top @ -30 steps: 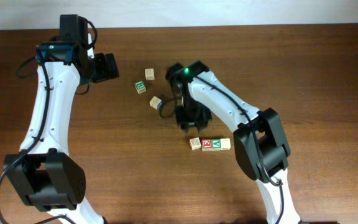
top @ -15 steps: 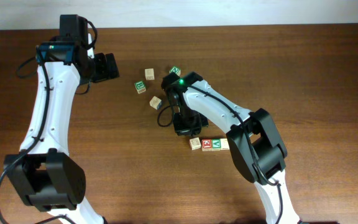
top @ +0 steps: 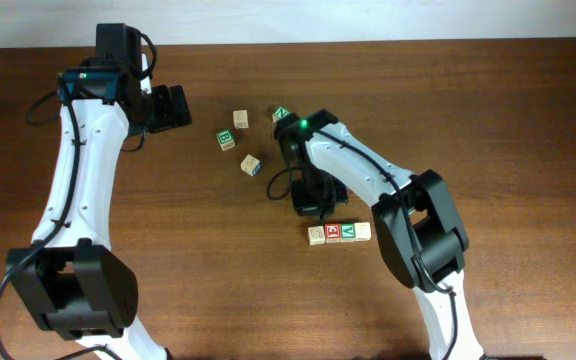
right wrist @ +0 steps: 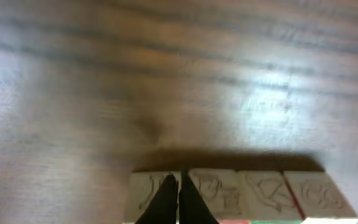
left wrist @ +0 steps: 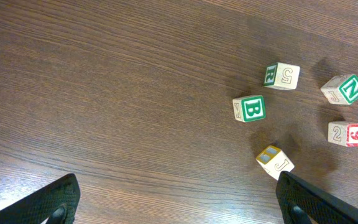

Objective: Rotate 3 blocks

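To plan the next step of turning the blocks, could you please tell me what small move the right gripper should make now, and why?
Probably ease the right gripper down against the row of blocks and nudge one round with its tips. Its jaws are shut on nothing and, in the wrist view, point at a seam near the row's left end.

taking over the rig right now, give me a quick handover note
Left claw: open, empty, off to the side, away from the blocks.
Right claw: shut, nothing in it, tips right by one end of the row of blocks; contact cannot be told.
Loose blocks: scattered on the table between the two arms.
Done: the pictures do not show how many blocks have been rotated.
Left: confirm the count; the right claw probably needs to open before any next grasp.
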